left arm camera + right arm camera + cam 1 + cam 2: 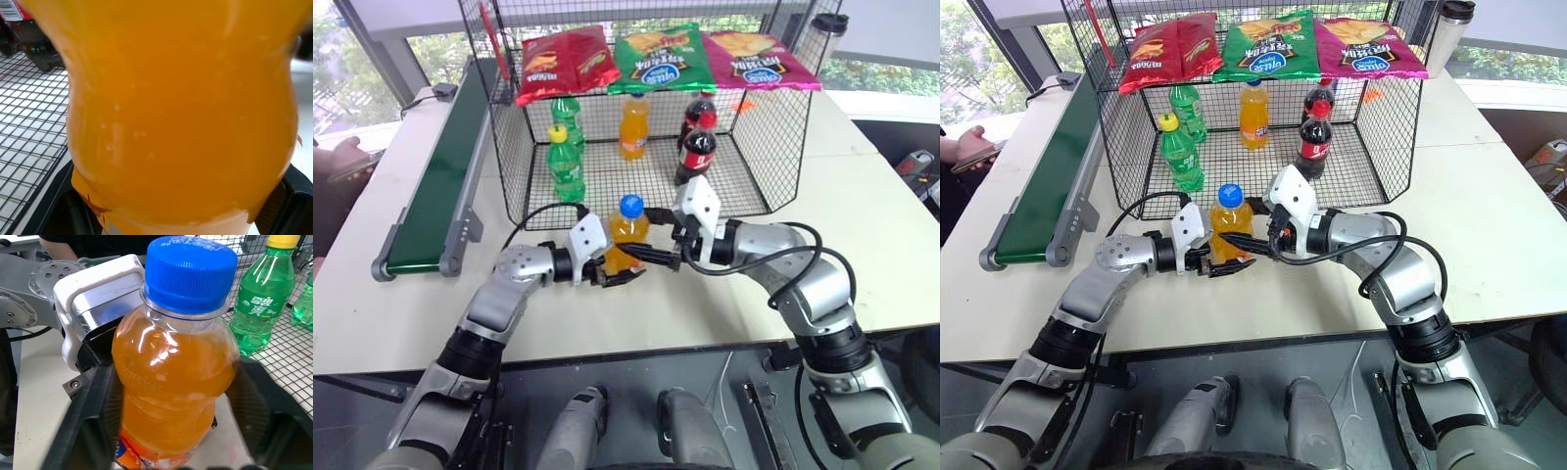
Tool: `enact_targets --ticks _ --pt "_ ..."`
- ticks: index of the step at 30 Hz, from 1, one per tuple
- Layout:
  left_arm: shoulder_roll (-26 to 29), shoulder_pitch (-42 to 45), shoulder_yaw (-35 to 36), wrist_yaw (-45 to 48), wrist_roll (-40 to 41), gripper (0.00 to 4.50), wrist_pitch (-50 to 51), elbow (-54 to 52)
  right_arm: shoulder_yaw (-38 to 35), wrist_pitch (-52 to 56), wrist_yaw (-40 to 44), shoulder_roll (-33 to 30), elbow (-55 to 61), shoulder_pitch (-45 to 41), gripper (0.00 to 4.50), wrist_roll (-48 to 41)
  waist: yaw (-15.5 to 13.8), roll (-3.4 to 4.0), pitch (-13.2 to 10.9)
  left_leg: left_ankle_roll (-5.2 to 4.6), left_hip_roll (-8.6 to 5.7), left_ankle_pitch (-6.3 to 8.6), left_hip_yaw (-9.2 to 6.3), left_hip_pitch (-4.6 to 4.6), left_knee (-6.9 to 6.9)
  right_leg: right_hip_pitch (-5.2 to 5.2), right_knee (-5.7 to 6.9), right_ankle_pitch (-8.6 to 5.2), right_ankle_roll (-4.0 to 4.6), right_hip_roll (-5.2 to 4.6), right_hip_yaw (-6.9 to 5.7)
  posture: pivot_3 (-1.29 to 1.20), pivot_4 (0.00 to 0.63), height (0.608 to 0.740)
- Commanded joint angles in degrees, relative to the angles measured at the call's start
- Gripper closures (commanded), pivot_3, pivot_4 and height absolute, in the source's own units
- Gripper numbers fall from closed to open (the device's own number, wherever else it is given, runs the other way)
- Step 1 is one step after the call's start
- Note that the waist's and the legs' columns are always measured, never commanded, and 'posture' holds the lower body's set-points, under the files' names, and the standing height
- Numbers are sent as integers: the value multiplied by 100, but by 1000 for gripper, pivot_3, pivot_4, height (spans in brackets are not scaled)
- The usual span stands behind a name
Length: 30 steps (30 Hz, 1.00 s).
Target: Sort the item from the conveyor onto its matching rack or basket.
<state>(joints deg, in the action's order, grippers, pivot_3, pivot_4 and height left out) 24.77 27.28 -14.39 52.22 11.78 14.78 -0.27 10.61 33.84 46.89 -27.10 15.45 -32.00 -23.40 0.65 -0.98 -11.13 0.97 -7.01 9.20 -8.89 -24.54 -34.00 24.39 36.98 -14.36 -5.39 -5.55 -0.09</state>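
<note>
The item (628, 231), a small orange soda bottle with a blue cap, stands upright just in front of the open side of the black wire basket (773, 137). My left gripper (622, 272) is shut on its lower body, and the orange bottle (181, 112) looms close in the left wrist view. From the other side my right gripper (656, 257) has its black fingers (95, 421) pressed on both flanks of the bottle (176, 372), below the shoulder. The dark green conveyor (431, 186) runs along the table's left side with nothing on it.
Inside the basket stand two green bottles (566, 162), an orange bottle with a blue cap (634, 125) and two cola bottles (698, 147). Three snack bags (656, 57) lie on its mesh top. A tumbler (824, 39) stands behind. A person's hand (342, 162) is at far left.
</note>
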Motion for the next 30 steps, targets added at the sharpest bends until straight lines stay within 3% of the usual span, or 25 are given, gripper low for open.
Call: enact_targets --ticks 1,9,11,12,13,22,30 --pt "-10 17 107 33 79 1454 -81 -332 -177 -93 -51 42 105 -94 2164 -42 0 0 0 0 0 0 0 0 0 0 0 0 0 0 0 0 150 739" --pt "-29 38 94 -47 -4 1454 -110 -246 -155 15 -73 28 197 -130 2164 -55 3 0 0 0 0 0 0 0 -1 0 1 0 0 0 0 0 150 739" --pt "-37 62 88 30 61 413 -83 -228 -156 31 -84 32 212 -136 2164 -56 1 0 0 0 0 0 0 0 -1 0 2 0 0 0 0 0 150 739" --pt "-25 71 76 103 110 86 -29 -230 -154 32 -89 34 210 -145 2164 -49 0 0 0 0 0 0 0 0 -1 0 2 0 0 0 0 0 150 739" --pt "-25 75 83 109 120 31 -5 -232 -153 41 -92 33 223 -154 2164 -50 0 0 0 0 0 0 0 0 -2 0 2 0 0 0 0 0 150 739" --pt "107 11 260 -60 14 31 23 -187 -164 115 -153 56 279 -201 2164 -66 3 0 0 0 0 0 0 1 -3 0 4 0 0 0 0 0 150 739" --pt "507 -455 1084 -668 89 31 205 -455 -234 8 -438 195 72 -365 2164 82 16 0 0 0 0 0 -1 2 -3 3 9 0 -1 0 1 0 150 739"
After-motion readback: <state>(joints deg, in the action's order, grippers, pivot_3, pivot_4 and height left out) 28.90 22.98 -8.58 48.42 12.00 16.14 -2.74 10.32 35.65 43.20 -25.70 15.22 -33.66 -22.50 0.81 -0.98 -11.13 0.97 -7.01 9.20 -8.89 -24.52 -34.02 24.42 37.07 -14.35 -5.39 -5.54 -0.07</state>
